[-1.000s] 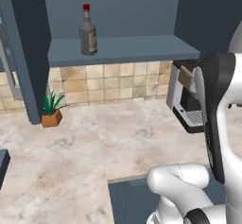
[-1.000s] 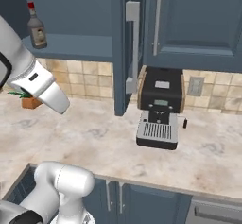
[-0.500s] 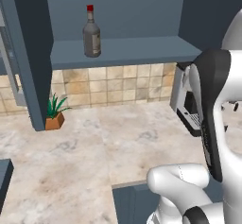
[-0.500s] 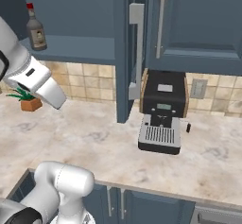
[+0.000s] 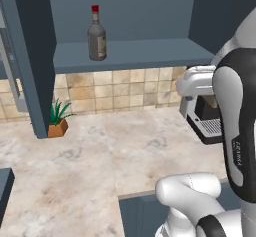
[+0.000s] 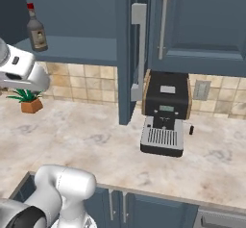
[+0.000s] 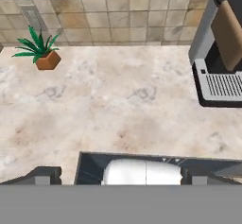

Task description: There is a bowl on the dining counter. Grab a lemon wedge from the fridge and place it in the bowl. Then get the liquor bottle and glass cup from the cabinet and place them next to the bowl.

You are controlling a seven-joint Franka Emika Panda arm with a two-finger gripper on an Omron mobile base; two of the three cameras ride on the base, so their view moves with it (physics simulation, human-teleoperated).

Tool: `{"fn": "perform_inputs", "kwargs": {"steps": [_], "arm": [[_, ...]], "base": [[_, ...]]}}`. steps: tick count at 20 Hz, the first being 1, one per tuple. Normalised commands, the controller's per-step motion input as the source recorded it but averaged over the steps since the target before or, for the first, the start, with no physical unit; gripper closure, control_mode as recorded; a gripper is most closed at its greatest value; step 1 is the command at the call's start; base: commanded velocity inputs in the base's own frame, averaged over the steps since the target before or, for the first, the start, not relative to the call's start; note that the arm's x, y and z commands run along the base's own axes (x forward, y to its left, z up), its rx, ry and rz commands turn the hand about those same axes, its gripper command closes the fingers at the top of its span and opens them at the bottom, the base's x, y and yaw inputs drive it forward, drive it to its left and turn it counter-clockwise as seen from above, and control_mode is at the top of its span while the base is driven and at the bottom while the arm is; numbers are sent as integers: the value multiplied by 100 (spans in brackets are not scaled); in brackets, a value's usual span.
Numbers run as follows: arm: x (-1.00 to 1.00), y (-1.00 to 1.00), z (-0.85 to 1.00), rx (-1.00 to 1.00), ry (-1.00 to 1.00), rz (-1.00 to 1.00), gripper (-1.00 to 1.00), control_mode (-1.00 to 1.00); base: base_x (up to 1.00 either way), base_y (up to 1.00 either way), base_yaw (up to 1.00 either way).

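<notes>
Found the liquor bottle [image 5: 97,38] [image 6: 36,31] standing upright on the shelf [image 5: 130,56] of the open cabinet [image 6: 86,10]. Noted its red cap on top and its pale label facing outward. Placed it toward the left end of that shelf, well apart from the arm. Saw nothing else standing on the visible stretch of shelf beside it.

Found the tool [image 7: 122,176] spread wide, its two dark tips far apart at the bottom of the hand view. Saw nothing pinched between them. Judged it to be looking down over the surface [image 7: 118,109] [image 5: 100,156] [image 6: 86,135], below shelf level and clear of the bottle.

Noted a potted plant [image 5: 57,121] [image 6: 30,102] [image 7: 42,53] on the surface against the tiled wall [image 5: 125,88], below the bottle and somewhat to its left. Noted a black coffee machine [image 6: 165,114] [image 5: 207,118] [image 7: 220,62] farther right on the same surface, backed against the wall. Observed the cabinet's door [image 6: 126,54] swung out edge-on in the right base view, with a pale bar handle [image 6: 138,49], between the open shelf and the coffee machine.
</notes>
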Motion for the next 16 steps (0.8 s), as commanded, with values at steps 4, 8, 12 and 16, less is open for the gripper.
{"fn": "perform_inputs", "kwargs": {"steps": [4,8,12,16], "arm": [[16,78,40,-2,-31,29,-100,-100],[58,67,45,-2,-33,5,-100,-100],[76,38,34,-2,-29,0,-100,-100],[76,17,20,0,-23,0,-100,-100]], "base": [[0,0,0],[0,0,0],[0,0,0],[0,0,0]]}}
